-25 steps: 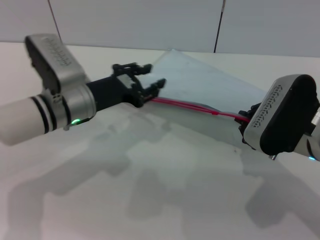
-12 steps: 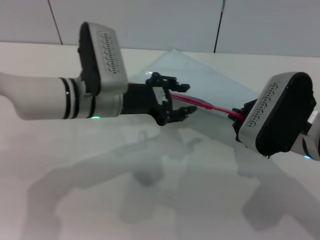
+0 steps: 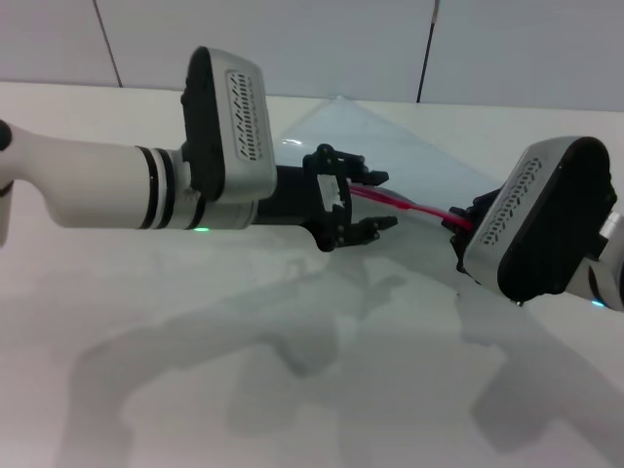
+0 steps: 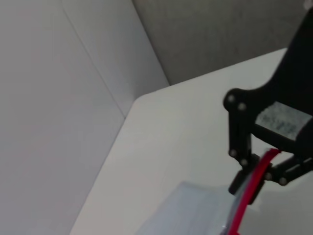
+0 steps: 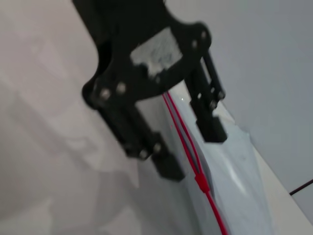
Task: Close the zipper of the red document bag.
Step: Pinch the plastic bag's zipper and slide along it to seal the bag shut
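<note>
The red document bag [image 3: 409,156] lies tilted on the white table, a translucent pale pouch. Its red zipper [image 3: 419,211] runs along the near edge between my two grippers. My left gripper [image 3: 382,201] is open and straddles the zipper, one finger on each side. In the right wrist view the left gripper [image 5: 191,151] straddles two separate red lines that meet at the slider [image 5: 200,182] just ahead of its fingertips. My right gripper [image 3: 466,222] is at the zipper's right end, mostly hidden behind its wrist housing. In the left wrist view the right gripper [image 4: 260,182] pinches the red strip [image 4: 247,200].
The white table [image 3: 292,370] extends to a grey panelled wall [image 3: 292,39] behind the bag. My right wrist housing [image 3: 536,229] stands large at the right edge, and the left forearm [image 3: 107,190] crosses in from the left.
My left arm has moved right along the zipper towards the right gripper, with its fingers equally spread throughout. The right arm has barely moved.
</note>
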{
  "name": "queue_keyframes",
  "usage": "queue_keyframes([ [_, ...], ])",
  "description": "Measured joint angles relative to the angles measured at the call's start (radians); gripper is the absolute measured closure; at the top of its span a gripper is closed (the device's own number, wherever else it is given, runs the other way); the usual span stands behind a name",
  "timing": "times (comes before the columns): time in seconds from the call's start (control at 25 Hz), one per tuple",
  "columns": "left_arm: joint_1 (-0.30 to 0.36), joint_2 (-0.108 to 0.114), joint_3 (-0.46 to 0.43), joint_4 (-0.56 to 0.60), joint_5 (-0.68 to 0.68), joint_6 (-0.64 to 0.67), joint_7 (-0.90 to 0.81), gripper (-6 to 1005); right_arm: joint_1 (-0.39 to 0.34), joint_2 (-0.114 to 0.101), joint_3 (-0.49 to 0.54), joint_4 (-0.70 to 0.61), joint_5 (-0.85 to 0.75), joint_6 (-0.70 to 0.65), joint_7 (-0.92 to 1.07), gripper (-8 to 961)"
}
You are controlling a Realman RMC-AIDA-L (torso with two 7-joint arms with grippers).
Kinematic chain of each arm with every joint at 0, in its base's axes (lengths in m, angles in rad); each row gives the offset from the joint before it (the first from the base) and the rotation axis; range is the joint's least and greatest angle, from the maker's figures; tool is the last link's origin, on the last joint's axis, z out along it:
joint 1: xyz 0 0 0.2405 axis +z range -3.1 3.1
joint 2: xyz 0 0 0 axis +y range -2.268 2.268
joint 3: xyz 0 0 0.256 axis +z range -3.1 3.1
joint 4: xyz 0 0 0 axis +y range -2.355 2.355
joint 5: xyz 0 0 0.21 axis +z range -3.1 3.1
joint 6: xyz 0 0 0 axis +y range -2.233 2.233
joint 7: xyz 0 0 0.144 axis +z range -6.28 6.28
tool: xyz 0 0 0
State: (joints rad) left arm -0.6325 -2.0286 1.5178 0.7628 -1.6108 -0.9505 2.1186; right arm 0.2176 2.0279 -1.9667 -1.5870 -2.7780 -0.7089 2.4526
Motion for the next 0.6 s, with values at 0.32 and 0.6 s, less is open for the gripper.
queue_keyframes([
  [0.32,-0.005,-0.003,0.017,-0.001,-0.004,0.018,0.0,491,-0.001,0.0,-0.002,-0.014,0.0,-0.004,0.0,908],
  [0.6,-0.017,-0.004,0.019,-0.003,-0.005,0.043,0.0,557,0.002,-0.002,-0.003,-0.015,0.0,-0.006,0.0,908],
])
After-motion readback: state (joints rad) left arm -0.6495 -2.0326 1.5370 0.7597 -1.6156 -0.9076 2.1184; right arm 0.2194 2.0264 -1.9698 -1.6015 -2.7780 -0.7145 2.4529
